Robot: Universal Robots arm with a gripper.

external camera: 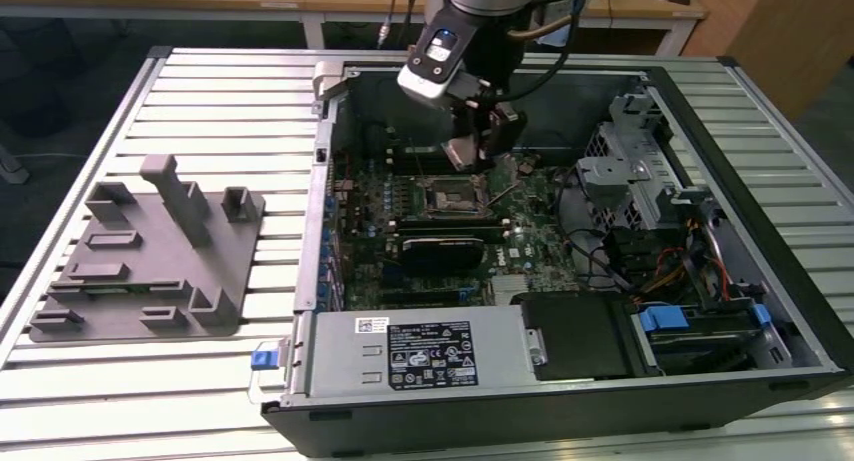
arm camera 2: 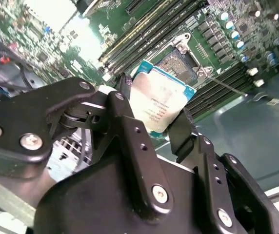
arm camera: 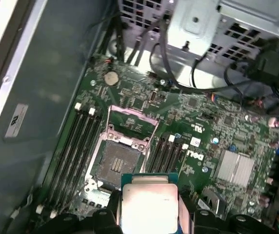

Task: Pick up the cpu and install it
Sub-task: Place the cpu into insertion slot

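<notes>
Starting at the exterior view's left, we see the grey fixture plate (external camera: 140,256) on the slatted table (external camera: 240,91). Just beside it lies the open computer case (external camera: 801,311). Over its motherboard (external camera: 387,271) hangs the gripper (external camera: 478,149).

In both wrist views the gripper (arm camera 2: 156,109) (arm camera: 149,214) pinches the cpu (arm camera 2: 161,100) (arm camera: 149,202) by 2 opposite edges, metal top toward the cameras. The chip is in the air above the board, near the socket (external camera: 445,194) (arm camera 2: 178,63) (arm camera: 117,163) but not seated. The socket's load plate (arm camera: 132,119) stands swung open and the contact field is bare. Further right are the drive cage (external camera: 641,161) and cable bundles.

We judge the step in hand to be bringing the cpu over the socket. Doing it well calls for holding the chip parallel to the board and squaring its 4 edges to the socket frame. Its marked corner must match before any descent. It should go straight down with no sideways slide, since we expect the contacts to bend easily.

As for writing, a printed label (external camera: 427,353) sits on the power supply. Faint lines of print cross the chip's top, and white lettering (arm camera: 195,155) marks the board. We leave all of it unread.
</notes>
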